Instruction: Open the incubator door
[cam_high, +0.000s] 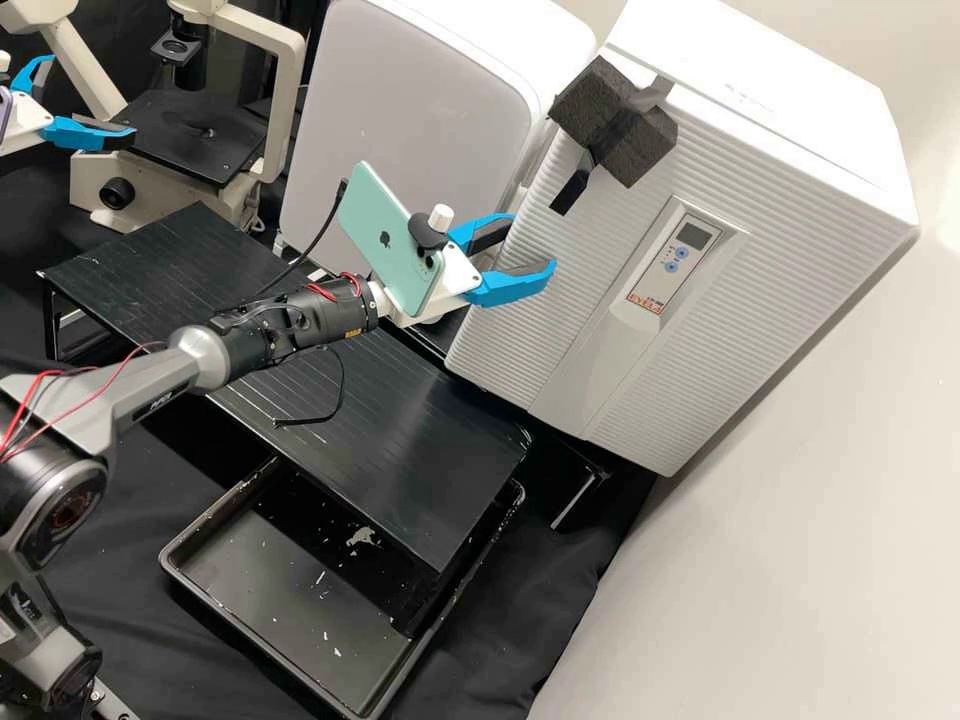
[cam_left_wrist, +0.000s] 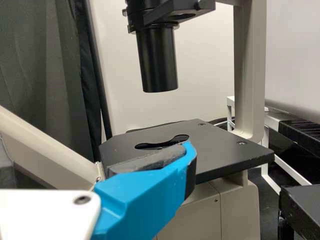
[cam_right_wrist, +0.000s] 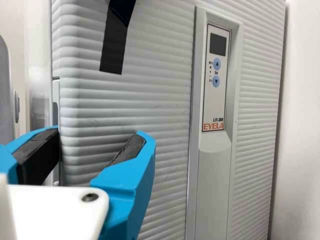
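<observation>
At the left, my left gripper (cam_high: 90, 97) held its fingers spread on nothing, beside the inverted microscope (cam_high: 180, 140) and well apart from the door.

Farther right, my right gripper (cam_right_wrist: 98, 136) was spread too, pinching nothing, at the near vertical edge (cam_right_wrist: 65, 102) of the ribbed incubator door (cam_high: 590, 240). One finger lay past that edge, the other before the ribs; whether either touched I could not tell.

Right of my fingers the door ran on broad and flat, and I judged it stiff, fairly heavy to swing and perhaps held by a seal. The shallow ribs would give little to pinch and could let my pads slip, so I thought it best to hook or grip the edge and draw it round in an arc, without twisting the panel.

The high view gave me the dark foam block (cam_high: 640, 145) on the door, above and beyond my right fingers, and how my arm stood to the whole incubator. The right wrist view gave me the narrow recess beside the edge, close by my fingers, and the control panel (cam_right_wrist: 216, 75) farther right, square on, its arrow buttons plain. Whether the door stood slightly ajar I could not tell.
</observation>
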